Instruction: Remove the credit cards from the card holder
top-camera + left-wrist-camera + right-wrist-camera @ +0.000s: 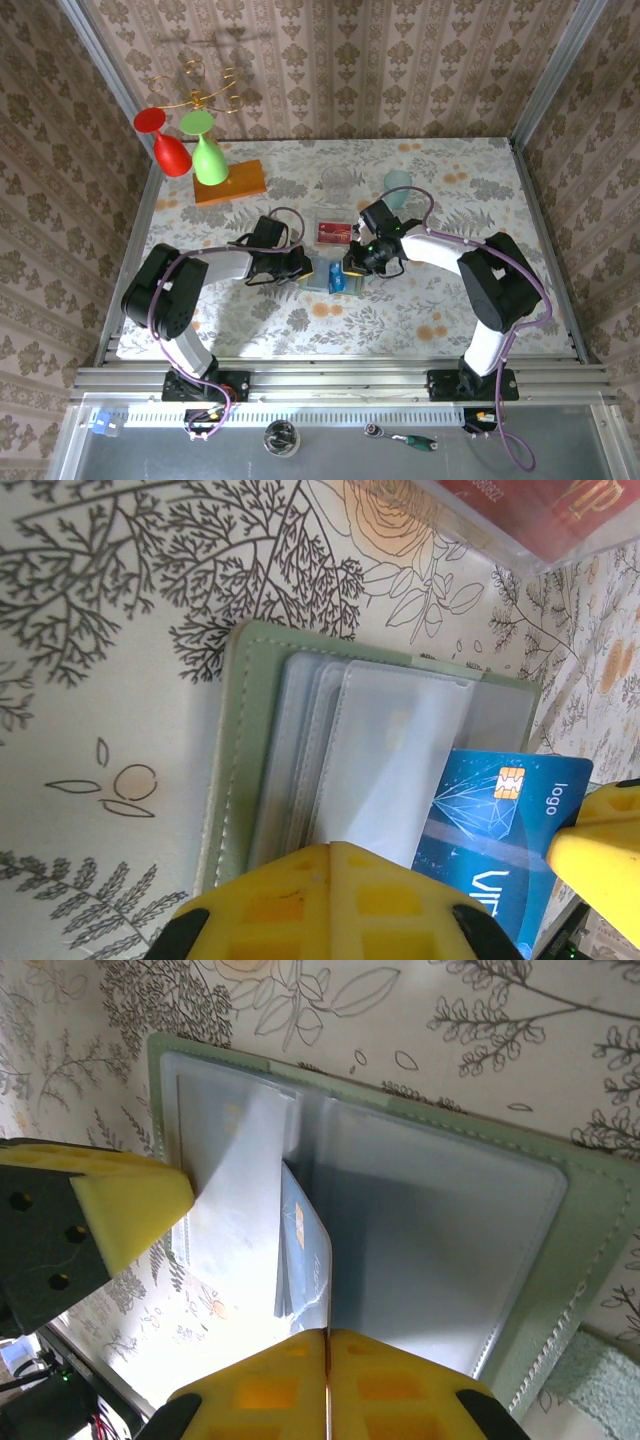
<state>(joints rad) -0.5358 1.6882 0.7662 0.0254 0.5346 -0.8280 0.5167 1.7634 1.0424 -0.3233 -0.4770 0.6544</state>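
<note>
The right pincer was clamped narrow on the edge of the blue credit card, which I saw carrying a gold chip and standing half out of a clear sleeve. The left pincer was closed, its tips on the card holder: pale green, stitched, opened flat between both pincers. A red card lay beyond them.

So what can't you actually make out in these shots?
Left wrist view: the blue card has lettering that runs off the bottom edge beside the left gripper; the red card is cut by the top edge.
Right wrist view: glare and frosted sleeves hide whether the card holder holds more cards.
Top view: the holder is tiny, covered by the right gripper and the left one.
</note>
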